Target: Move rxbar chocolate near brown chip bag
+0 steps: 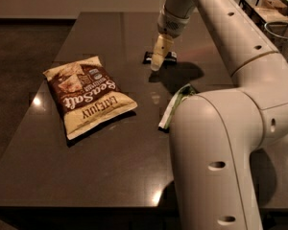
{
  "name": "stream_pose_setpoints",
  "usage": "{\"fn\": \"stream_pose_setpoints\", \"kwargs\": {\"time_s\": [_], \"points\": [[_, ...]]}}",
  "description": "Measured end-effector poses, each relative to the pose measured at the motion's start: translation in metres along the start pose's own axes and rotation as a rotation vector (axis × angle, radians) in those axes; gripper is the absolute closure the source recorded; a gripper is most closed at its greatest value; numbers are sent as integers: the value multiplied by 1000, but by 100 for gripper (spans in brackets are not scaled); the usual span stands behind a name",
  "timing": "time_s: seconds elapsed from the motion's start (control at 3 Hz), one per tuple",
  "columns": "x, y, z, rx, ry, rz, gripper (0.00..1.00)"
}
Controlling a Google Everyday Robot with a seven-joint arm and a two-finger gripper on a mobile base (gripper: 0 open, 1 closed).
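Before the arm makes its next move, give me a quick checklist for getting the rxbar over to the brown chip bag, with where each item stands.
1. Gripper lined up on the rxbar chocolate: ok, it hangs right at the bar and covers its middle.
2. Bar grasped: not ok, the gripper is open above it.
3. Brown chip bag located: ok, it lies flat on the table, to the left of the bar in the camera view.
4. Route from bar to bag: ok, only tabletop shows between them.
5. Green chip bag off the route: ok, it is mostly hidden behind the arm and lies to the other side.
6. Bar near bag: not ok, they lie apart.
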State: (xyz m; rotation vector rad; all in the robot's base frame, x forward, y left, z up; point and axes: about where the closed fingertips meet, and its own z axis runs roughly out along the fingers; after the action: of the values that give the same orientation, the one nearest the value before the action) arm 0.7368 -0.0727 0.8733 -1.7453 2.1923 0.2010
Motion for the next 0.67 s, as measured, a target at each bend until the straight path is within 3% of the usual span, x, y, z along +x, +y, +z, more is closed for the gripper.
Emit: {"fn": "stream_pose_setpoints", "kwargs": {"time_s": [0.67], "points": [[4,-13,8,4,-56,59,0]]}}
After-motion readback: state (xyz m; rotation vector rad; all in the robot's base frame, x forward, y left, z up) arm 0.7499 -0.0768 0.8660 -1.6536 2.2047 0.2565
